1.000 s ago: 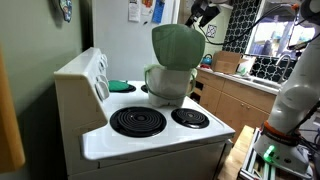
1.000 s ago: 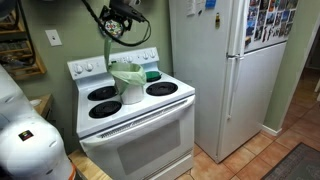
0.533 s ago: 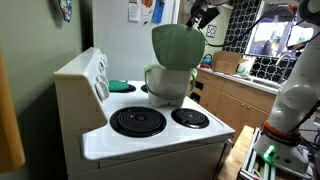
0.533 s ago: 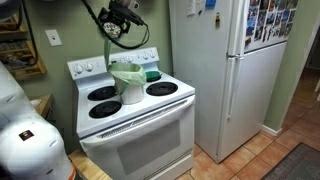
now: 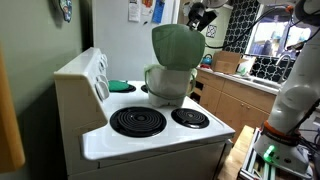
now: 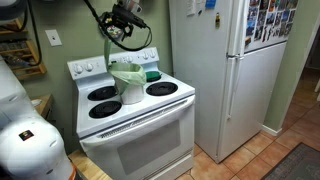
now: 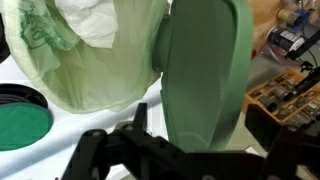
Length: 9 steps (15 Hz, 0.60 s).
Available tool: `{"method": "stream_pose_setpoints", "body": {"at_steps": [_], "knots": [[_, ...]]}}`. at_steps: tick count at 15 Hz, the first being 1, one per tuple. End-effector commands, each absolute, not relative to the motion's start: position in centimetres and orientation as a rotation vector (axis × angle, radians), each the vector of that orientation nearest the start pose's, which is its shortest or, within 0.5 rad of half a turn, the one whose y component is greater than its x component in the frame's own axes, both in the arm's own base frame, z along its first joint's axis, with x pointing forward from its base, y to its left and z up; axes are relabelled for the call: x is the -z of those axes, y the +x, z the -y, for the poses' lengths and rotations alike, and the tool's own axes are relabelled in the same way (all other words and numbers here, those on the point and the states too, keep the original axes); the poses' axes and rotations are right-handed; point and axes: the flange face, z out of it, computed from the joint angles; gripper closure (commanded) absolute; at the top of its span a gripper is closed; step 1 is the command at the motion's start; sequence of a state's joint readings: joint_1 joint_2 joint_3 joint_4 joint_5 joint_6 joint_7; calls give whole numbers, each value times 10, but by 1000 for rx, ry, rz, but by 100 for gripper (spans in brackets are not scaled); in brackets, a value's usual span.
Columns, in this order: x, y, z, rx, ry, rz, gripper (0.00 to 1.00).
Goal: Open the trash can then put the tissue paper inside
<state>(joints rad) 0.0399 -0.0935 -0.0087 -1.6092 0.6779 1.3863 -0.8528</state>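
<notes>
The trash can (image 5: 165, 86) stands on the white stove between the burners, also in an exterior view (image 6: 127, 85). Its pale green domed lid (image 5: 178, 45) is up, standing upright on its hinge. In the wrist view the lid (image 7: 205, 70) fills the centre. The can's mouth (image 7: 100, 75) is lined with a pale green bag. White tissue paper (image 7: 100, 20) lies inside it. My gripper (image 7: 200, 122) is open and empty. It hangs well above the can in both exterior views (image 5: 200, 14) (image 6: 125, 17), its fingertips at the lid's top edge.
A flat green disc (image 5: 118, 86) (image 7: 20, 125) lies on the stove beside the can. Black burners (image 5: 137, 121) lie in front. The stove's back panel (image 5: 90, 75), a white fridge (image 6: 215, 70) and a wooden counter (image 5: 240, 90) stand close by.
My gripper has drifted slightly, a little lower above the can. The lid stays up and the tissue stays in the can.
</notes>
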Motion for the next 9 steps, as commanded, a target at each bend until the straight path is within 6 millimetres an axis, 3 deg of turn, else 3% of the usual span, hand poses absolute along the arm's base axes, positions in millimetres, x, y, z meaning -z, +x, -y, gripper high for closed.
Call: {"method": "stream_pose_setpoints", "body": {"at_steps": [1, 9], "knots": [[-664, 509, -84, 217, -2263, 1135, 0], [-670, 524, -65, 393, -2426, 1099, 0]]}}
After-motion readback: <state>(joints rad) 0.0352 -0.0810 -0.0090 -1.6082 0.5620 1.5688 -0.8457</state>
